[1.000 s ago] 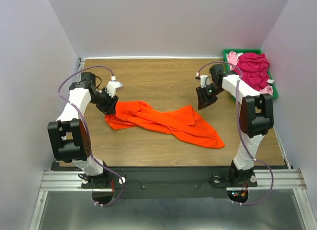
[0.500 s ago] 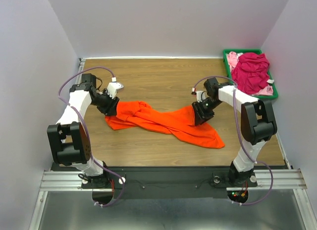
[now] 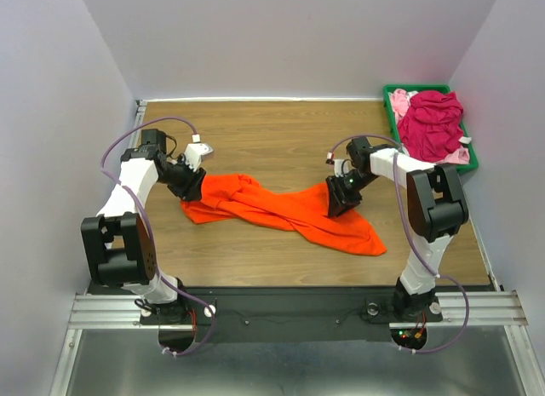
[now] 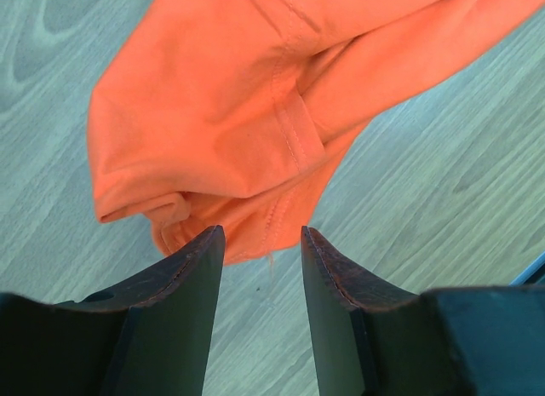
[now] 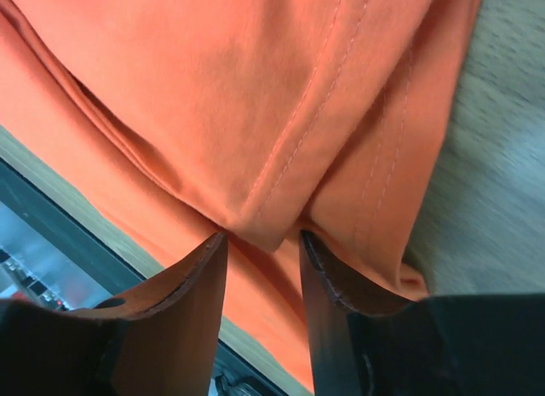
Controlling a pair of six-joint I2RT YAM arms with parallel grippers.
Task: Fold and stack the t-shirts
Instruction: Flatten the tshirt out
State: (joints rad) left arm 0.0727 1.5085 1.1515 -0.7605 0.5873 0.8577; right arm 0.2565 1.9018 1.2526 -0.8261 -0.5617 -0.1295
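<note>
A bright orange t-shirt [image 3: 281, 210] lies crumpled in a long diagonal heap across the middle of the wooden table [image 3: 281, 136]. My left gripper [image 3: 194, 189] stands open at its left end; in the left wrist view the sleeve hem [image 4: 213, 115] lies just beyond the fingertips, with bare wood in the left gripper [image 4: 262, 234]. My right gripper [image 3: 341, 200] is down on the shirt's upper right edge. Its jaws are open around a raised fold of orange cloth [image 5: 255, 89], which sits at the tips of the right gripper [image 5: 264, 238]. A magenta t-shirt [image 3: 433, 119] and a pale pink one [image 3: 400, 98] lie bunched in the bin.
A green plastic bin [image 3: 473, 160] stands at the table's back right corner, against the right wall. Walls close in the table on the left, back and right. The arms' bases and a metal rail [image 3: 289, 311] run along the near edge.
My right gripper has come down and to the left, from above bare wood near the bin onto the orange shirt's right edge. The left arm has barely moved.
</note>
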